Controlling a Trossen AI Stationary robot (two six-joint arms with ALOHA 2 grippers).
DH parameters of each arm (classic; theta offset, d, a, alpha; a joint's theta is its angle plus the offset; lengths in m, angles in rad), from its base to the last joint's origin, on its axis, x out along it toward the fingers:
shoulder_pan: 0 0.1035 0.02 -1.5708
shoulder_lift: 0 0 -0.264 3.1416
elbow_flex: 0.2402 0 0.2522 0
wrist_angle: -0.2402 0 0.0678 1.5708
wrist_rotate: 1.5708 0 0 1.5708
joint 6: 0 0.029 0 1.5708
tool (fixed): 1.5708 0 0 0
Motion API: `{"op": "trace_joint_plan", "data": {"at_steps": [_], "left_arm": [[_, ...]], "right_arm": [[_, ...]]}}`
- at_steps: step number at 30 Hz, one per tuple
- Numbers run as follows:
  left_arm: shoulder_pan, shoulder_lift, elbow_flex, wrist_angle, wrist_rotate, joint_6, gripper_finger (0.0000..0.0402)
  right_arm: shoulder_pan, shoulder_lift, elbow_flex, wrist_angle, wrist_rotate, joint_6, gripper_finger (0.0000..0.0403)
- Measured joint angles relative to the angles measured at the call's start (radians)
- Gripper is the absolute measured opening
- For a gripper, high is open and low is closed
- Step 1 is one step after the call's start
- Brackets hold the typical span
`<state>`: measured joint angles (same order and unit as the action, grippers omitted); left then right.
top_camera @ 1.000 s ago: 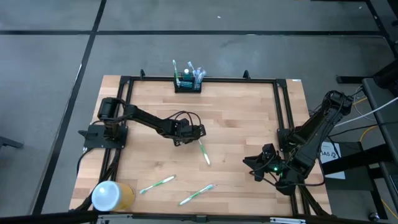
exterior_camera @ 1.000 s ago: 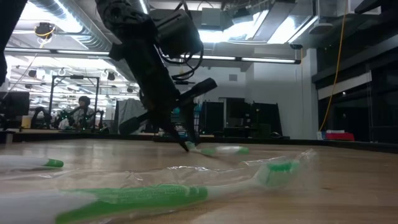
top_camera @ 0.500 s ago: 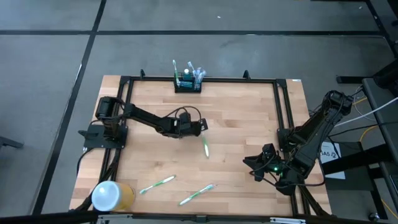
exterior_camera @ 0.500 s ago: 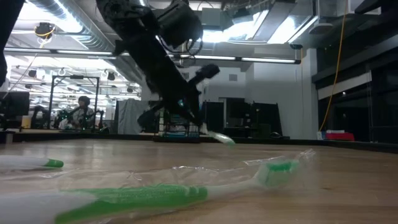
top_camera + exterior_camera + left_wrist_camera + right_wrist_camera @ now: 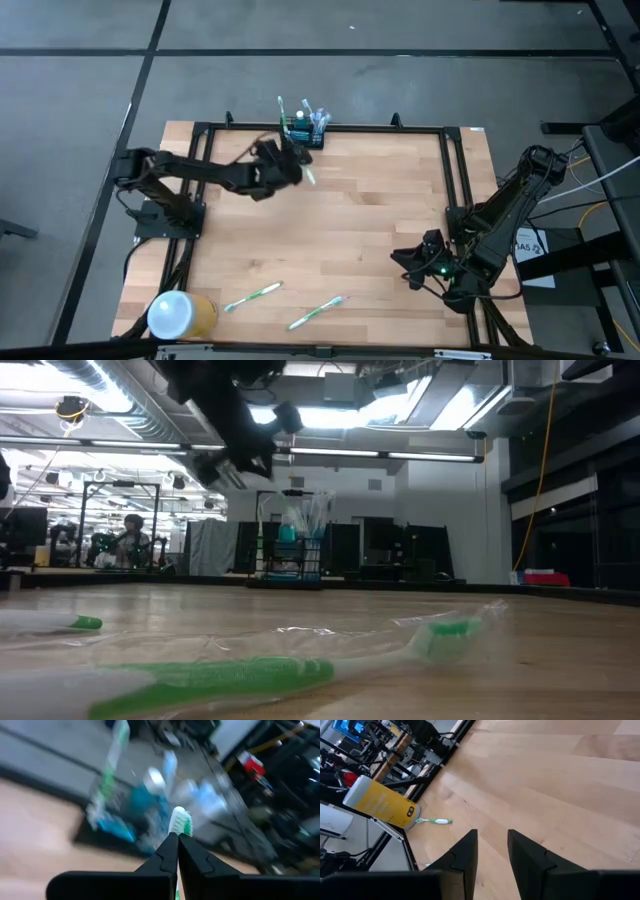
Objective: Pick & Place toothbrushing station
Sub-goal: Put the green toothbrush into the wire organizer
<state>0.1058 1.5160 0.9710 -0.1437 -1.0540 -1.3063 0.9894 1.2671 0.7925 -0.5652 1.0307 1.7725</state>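
The toothbrushing station (image 5: 302, 135), a small black rack with brushes and tubes upright in it, stands at the middle of the table's far edge; it also shows in the low view (image 5: 290, 560) and, blurred, in the left wrist view (image 5: 125, 817). My left gripper (image 5: 293, 166) hangs just near and left of it, above the table, shut on a green-and-white toothbrush (image 5: 310, 177). My right gripper (image 5: 405, 266) waits open at the near right, above the wood, its fingers (image 5: 465, 852) apart. My left gripper pinches the toothbrush between its two shut fingers. The bristled head end (image 5: 180, 822) sticks out just past the fingertips, toward the station; the fingers hide only part of the handle. The fingers come roughly level from the table's left. The brush is lifted clear of the table.
Two wrapped green toothbrushes (image 5: 252, 296) (image 5: 316, 313) lie near the table's front edge; one fills the low view's foreground (image 5: 300, 660). A white-and-yellow cylinder (image 5: 180, 315) stands upright at the near left corner. A black frame (image 5: 455, 180) rims the table.
My left gripper has lifted the toothbrush off the middle of the table and carried it up and toward the far edge, close to the station. Its wrist has turned from pointing steeply down to nearly level. The brush, lying flat before, is now clear of the wood.
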Motion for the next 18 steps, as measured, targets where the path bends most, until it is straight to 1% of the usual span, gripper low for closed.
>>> {"op": "trace_joint_plan", "data": {"at_steps": [3,5,8,11,14,18], "left_arm": [[0.051,-0.042,-0.019,0.05,-0.043,0.139,0.0002],[0.086,-0.057,-0.031,0.133,-0.06,0.243,0.0001],[0.147,-0.061,-0.07,0.364,-0.047,0.459,0.0001],[0.214,-0.057,-0.12,0.6,0.015,0.65,0.0001],[0.273,-0.056,-0.167,0.718,0.042,0.739,0.0001],[0.342,-0.057,-0.193,0.732,0.089,0.783,0.0001]], "right_arm": [[0.0,0.0,0.0,0.0,0.009,0.0,0.011],[0.0,0.0,0.0,0.0,0.009,0.0,0.011],[0.0,0.0,0.0,0.0,0.009,0.0,0.011],[0.0,0.0,0.0,0.0,0.004,0.0,0.011],[0.0,0.0,0.0,0.0,0.0,0.0,0.011],[0.0,0.0,0.0,0.003,-0.002,0.013,0.011]]}}
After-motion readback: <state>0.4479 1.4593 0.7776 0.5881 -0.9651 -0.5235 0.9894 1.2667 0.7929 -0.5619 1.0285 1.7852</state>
